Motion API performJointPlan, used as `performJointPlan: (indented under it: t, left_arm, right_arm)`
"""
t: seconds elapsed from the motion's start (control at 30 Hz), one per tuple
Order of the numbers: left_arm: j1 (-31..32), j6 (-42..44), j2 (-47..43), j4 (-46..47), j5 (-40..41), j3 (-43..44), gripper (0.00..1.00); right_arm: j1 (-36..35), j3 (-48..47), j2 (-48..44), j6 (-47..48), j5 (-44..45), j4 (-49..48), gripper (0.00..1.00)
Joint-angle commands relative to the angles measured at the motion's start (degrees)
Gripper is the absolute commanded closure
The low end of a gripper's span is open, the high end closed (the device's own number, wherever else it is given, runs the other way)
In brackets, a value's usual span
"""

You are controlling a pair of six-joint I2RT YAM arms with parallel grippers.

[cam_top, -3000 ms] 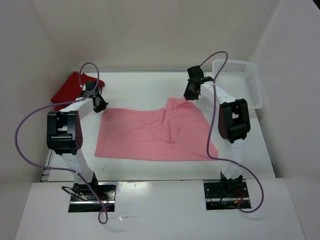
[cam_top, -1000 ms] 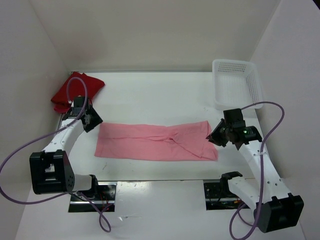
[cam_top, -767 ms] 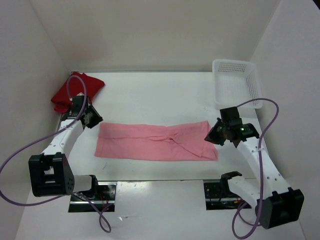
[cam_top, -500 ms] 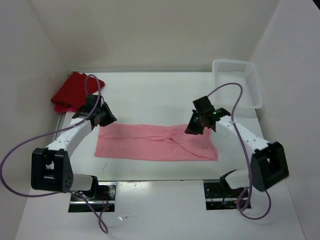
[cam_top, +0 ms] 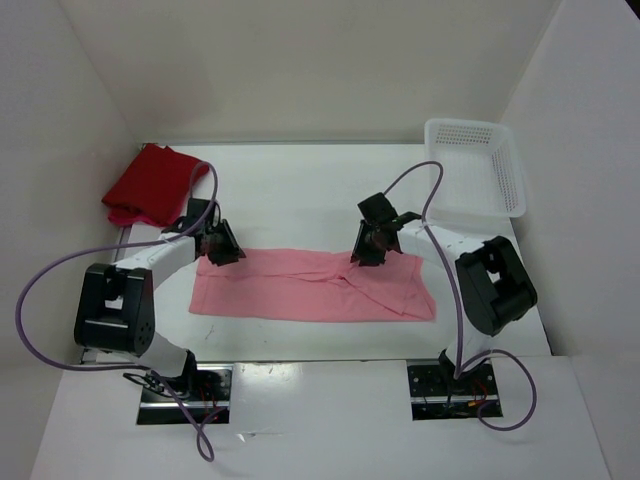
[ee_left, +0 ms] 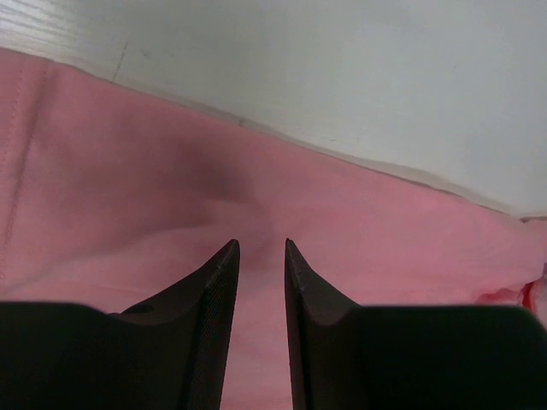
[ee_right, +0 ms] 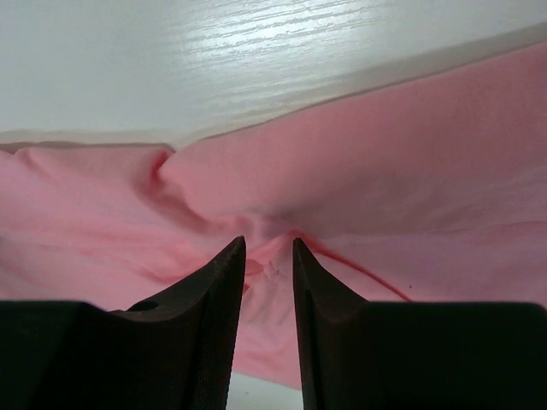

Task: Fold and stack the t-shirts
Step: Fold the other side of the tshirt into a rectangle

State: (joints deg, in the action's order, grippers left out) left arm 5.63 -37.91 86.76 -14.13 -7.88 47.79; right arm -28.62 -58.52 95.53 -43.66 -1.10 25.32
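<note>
Lying flat across the middle of the bench (cam_top: pixel 300 190), the pink shirt (cam_top: pixel 300 290) is folded into a long strip running left to right. Left tool (cam_top: pixel 222 250) sits at its far left corner. Right tool (cam_top: pixel 366 252) is on its far edge, right of centre, where the cloth wrinkles. In the wrist views, both tools' fingers (ee_left: pixel 214 290) stand slightly apart, tips down at pink cloth; cannot tell whether either nips a fold. Red shirt (cam_top: pixel 150 185) is bunched at the far left corner, well apart from the pink one. Basket (cam_top: pixel 462 124) sits at the far right corner.
</note>
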Motion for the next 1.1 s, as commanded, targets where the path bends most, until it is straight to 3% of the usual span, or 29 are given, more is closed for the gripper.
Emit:
performJointPlan:
  t: [0.0, 0.33, 0.5, 0.83, 1.07]
  left_arm:
    - [-0.5, -0.6, 0.1, 3.0, -1.5, -0.6, 0.65]
    - [-0.5, -0.6, 1.1, 3.0, 0.1, -0.6, 0.65]
    - [-0.5, -0.6, 1.1, 3.0, 0.1, -0.6, 0.65]
    - [-0.5, -0.6, 0.6, 3.0, 0.6, -0.6, 0.65]
    - [-0.5, -0.6, 0.1, 3.0, 0.1, -0.6, 0.65]
  right_arm:
    - [0.0, -1.9, 2.0, 1.1, 2.9, -3.1, 0.65]
    - [-0.6, -1.3, 2.2, 1.1, 4.9, -1.5, 0.62]
    - [-2.0, -1.3, 1.6, 1.1, 2.8, 0.6, 0.76]
    - [-5.1, 1.8, -3.9, -0.6, -1.4, 3.0, 0.84]
    - [-9.8, 6.6, -6.8, -3.7, -5.9, 2.5, 0.84]
